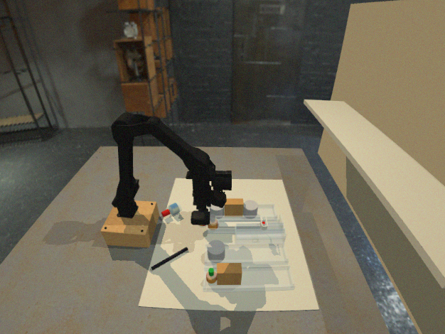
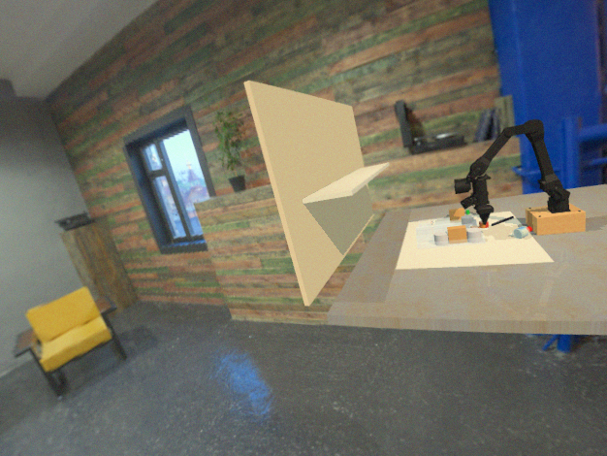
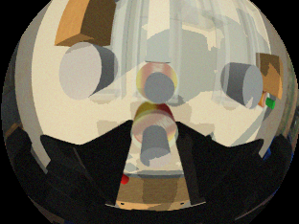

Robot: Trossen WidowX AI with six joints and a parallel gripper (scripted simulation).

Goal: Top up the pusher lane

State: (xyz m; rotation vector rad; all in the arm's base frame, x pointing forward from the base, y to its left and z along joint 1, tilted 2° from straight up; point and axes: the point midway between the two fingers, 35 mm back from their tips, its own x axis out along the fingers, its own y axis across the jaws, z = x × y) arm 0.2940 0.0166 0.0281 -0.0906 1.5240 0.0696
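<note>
My gripper [image 1: 200, 218] [image 2: 484, 222] [image 3: 153, 125] points down and is shut on a jar [image 3: 154, 145] with a grey-white cap and a red and yellow label. It holds this jar low, at the front end of the sprung lane. A jar [image 1: 212, 225] [image 3: 157, 85] with a similar cap and label stands in the lane's front end, just beyond the held jar. A small gap seems to lie between them. The clear sprung lane [image 1: 251, 229] runs away behind it. The low front stop and the held jar's base are hard to make out.
Grey cylinders [image 1: 216, 251] [image 3: 80, 71] and wooden blocks [image 1: 229, 273] [image 3: 269, 72] stand on both sides. A green-capped jar [image 1: 211, 276] stands by the near block. A blue jar [image 1: 173, 208] [image 2: 521, 232] with a red cap lies near the base. A black stick [image 1: 169, 258] lies on the mat.
</note>
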